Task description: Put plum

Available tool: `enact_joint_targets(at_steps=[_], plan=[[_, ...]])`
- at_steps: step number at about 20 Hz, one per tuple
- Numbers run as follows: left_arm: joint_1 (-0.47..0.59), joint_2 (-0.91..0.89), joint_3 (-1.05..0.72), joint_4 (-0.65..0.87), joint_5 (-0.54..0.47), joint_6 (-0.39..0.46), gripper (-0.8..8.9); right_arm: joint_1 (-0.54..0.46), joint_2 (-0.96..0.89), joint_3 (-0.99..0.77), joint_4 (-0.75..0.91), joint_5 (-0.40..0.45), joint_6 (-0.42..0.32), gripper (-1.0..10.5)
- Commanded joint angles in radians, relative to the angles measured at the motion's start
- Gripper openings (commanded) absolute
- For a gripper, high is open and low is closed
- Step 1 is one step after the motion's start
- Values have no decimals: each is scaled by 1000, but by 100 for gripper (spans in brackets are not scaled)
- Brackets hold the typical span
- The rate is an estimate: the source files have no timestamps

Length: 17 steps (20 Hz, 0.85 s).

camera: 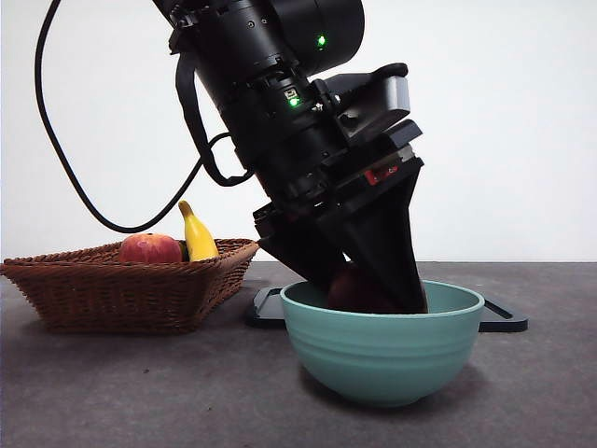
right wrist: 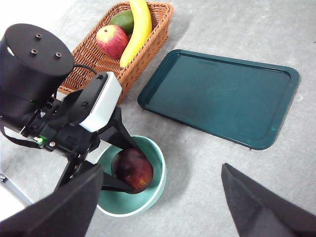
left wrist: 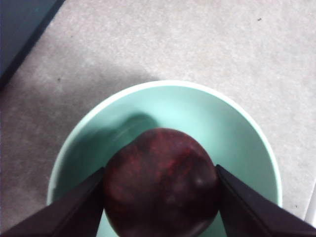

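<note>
Farthest left of the teal bowl [camera: 382,347] sits a wicker basket [camera: 131,289] with a red apple [camera: 149,248] and a yellow banana [camera: 197,233] poking above its rim; the right wrist view also shows something green, perhaps an avocado [right wrist: 123,20], tucked in with them. Behind the bowl lies a dark green tray [right wrist: 219,96], bare as far as I can see.

Over the bowl itself the left gripper [camera: 373,289] leans in from above, its black jaws dipped below the rim. They are clamped on either side of the plum [left wrist: 160,182], which is dark maroon, glossy, and sits low inside the bowl. From the left wrist view I cannot tell whether the fruit already rests on the bowl's bottom or hangs just above it.

The right gripper [right wrist: 160,207] waits off to the side of the bowl, high up, jaws spread wide with nothing between them.

The step looks like the set-down, nearly finished. To do it well, I'd say the arm should ease down until the plum bears on the bowl's floor, then part the jaws slowly and evenly so neither drags the round fruit sideways. The jaws stand close to the bowl's inner wall, so opening only as far as needed and lifting straight out along the arm's tilt would avoid nudging the bowl, which looks light enough to slide.
</note>
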State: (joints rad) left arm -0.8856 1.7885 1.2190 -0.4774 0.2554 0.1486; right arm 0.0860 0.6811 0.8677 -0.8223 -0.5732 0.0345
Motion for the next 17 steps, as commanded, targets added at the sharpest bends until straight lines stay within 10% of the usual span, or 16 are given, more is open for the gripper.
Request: enact_joint_targets(at_steps=[1,17], plan=[[-14,19,20,0,-2,19,295,4,3,18,-1,-3,10,384],[-11,8,26,-3,-3,-25,406,4,3,18,-20,-3,10,384]])
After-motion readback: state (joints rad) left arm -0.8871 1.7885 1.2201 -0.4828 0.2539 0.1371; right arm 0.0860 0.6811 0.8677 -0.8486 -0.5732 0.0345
